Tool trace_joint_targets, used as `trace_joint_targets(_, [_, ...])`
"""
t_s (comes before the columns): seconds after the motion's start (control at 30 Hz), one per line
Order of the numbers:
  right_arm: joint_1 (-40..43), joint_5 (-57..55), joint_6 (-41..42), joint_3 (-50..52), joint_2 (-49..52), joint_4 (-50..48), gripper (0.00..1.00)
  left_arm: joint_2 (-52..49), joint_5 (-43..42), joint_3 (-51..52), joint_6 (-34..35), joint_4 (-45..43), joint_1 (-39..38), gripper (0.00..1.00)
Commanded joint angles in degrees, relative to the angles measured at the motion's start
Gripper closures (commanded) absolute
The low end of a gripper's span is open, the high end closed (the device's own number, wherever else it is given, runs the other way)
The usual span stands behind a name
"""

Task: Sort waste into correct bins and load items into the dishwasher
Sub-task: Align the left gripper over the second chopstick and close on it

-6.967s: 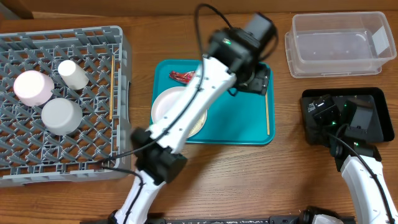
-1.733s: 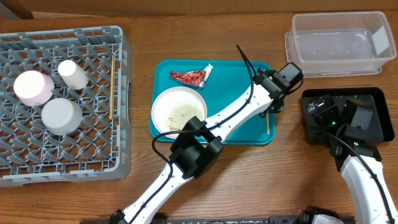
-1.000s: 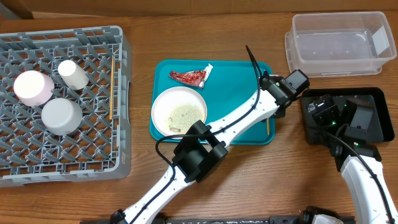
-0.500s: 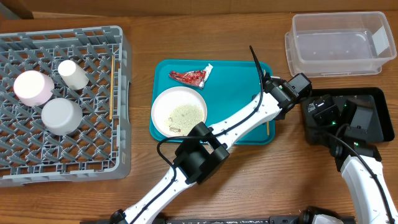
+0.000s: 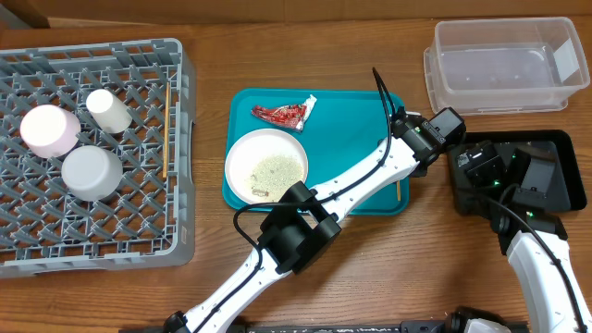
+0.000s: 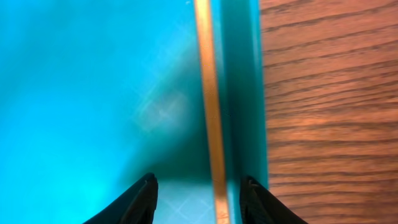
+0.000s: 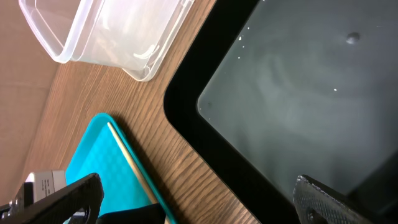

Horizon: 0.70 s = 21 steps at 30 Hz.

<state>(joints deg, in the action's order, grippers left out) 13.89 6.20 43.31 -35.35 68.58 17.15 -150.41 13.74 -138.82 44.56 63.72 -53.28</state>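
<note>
**Left arm poised over a chopstick at the tray's edge**

A wooden table (image 5: pixel 208 111) carries everything. On its left side stands the grey dish rack (image 5: pixel 139 231), and on its lattice floor sit a pink bowl (image 5: pixel 49 129), a pale grey-blue bowl (image 5: pixel 92 172) and a small white cup (image 5: pixel 109 110). One thin wooden chopstick (image 5: pixel 165 153) lies along the rack's right side.

In the middle of the table lies a teal serving tray (image 5: pixel 351 139). A white round plate (image 5: pixel 242 180) rests on its left half, with pale rice-like crumbs (image 5: pixel 276 169) scattered in it. Above the plate, apart from it, lies the crumpled red wrapper (image 5: pixel 282 113), its white end pointing right. A second chopstick (image 6: pixel 208 93) lies along the tray's right wall, inside the tray.

The left arm reaches across the tray to that corner. The left gripper (image 6: pixel 198 193) hangs over this chopstick with its fingers parted, one on either side of the stick. The stick runs nearer the right-hand finger in the wrist view, and the jaws are not closed on it.

At the far right stands the clear plastic tub (image 5: pixel 431 69). In front of it lies the shallow black tray (image 5: pixel 555 141). The right gripper (image 7: pixel 202 199) is over the black tray with its fingers spread wide and nothing between them. It does not touch the tray.
</note>
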Motion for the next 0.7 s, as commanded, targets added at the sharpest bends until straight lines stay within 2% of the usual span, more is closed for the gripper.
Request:
trace_joint_targets(0.0, [0.13, 0.09, -0.02, -1.42, -0.57, -0.35, 0.00, -1.20, -1.29, 0.46, -0.83, -0.83, -0.07, 0.55])
trace_joint_targets(0.27, [0.13, 0.09, -0.02, -1.42, -0.57, -0.35, 0.01, -1.27, 1.97, 0.48, -0.87, -0.46, -0.07, 0.58])
trace_joint_targets(0.67, [0.13, 0.09, -0.02, -1.42, -0.57, -0.35, 0.00, -5.16, 0.87, 0.48, -0.85, 0.28, -0.04, 0.53])
